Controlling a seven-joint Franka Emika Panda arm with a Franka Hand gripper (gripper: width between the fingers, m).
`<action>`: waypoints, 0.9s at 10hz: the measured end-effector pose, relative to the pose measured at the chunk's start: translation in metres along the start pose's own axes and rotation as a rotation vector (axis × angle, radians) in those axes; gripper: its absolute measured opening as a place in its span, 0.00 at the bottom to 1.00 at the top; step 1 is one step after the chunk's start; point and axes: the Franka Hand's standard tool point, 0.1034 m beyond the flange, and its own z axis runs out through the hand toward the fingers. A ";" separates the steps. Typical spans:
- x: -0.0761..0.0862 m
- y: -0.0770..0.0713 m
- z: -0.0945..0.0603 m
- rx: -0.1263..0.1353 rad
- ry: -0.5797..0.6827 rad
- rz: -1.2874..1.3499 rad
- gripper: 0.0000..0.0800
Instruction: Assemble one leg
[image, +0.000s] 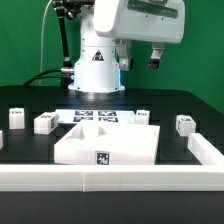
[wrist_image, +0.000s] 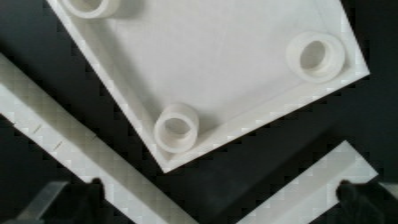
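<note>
White legs: four posts lie well apart on the black table (image: 25, 145), none held. The left leg (image: 18, 118) and inner left leg (image: 45, 122) are on the exterior view's left, the inner right leg (image: 143, 117) and right leg (image: 185, 123) on its right.
Tray piece (image: 80, 155): between the legs, in front of the marker board (image: 100, 115), its round sockets (wrist_image: 175, 128) facing up.
Gripper (image: 155, 62): raised over the tray piece, fingers (wrist_image: 356, 190) spread wide, seemingly holding nothing.
</note>
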 end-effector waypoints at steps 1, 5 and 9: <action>0.000 0.000 0.000 0.000 0.000 0.000 0.81; 0.000 0.000 0.001 0.002 0.000 0.002 0.81; -0.021 -0.001 0.015 0.033 -0.022 -0.274 0.81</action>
